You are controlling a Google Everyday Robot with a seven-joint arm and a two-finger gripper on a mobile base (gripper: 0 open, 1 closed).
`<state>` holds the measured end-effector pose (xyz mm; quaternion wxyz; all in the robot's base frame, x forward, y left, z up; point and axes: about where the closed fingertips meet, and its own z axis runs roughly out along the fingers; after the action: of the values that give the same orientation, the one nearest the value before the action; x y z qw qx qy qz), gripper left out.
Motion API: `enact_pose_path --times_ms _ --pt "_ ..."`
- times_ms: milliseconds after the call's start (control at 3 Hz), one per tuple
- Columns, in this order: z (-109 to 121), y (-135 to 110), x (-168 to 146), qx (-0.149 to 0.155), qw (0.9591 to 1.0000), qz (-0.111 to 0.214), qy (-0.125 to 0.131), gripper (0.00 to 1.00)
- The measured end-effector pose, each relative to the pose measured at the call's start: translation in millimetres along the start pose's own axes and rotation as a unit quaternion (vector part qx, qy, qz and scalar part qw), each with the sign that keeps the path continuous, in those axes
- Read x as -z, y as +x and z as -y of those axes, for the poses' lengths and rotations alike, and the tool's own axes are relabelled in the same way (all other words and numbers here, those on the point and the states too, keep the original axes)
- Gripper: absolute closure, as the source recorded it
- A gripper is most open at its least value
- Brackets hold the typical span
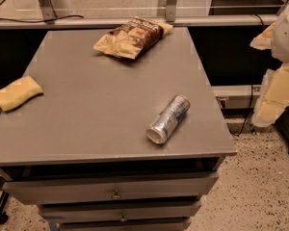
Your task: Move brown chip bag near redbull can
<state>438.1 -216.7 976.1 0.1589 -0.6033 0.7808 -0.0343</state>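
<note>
The brown chip bag [133, 36] lies flat at the far edge of the grey table top, pale yellow with a dark brown centre panel. The redbull can [168, 119] lies on its side near the table's front right, one silver end towards the front edge. The two are well apart, with bare table top between them. My gripper [269, 69] hangs at the right edge of the view, off the table and to the right of the can. Its pale yellow fingers [277, 94] stand apart with nothing between them.
A plain yellow sponge [16, 93] lies at the table's left edge. The grey table [96, 129] has drawers below its front. A rail and cables run behind it. Speckled floor lies to the right.
</note>
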Motion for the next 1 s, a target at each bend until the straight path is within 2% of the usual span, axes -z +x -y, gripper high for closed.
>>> enact_pose_path --times_ms 333,667,1000 --pt "0.0 0.0 0.0 0.0 1.0 0.0 0.0 0.0" --pt "2.3 -2.7 2.0 0.008 0.9998 0.014 0.012 0.0" --pt "18.4 -14.6 -14.4 0.021 0.998 0.053 0.028 0.0"
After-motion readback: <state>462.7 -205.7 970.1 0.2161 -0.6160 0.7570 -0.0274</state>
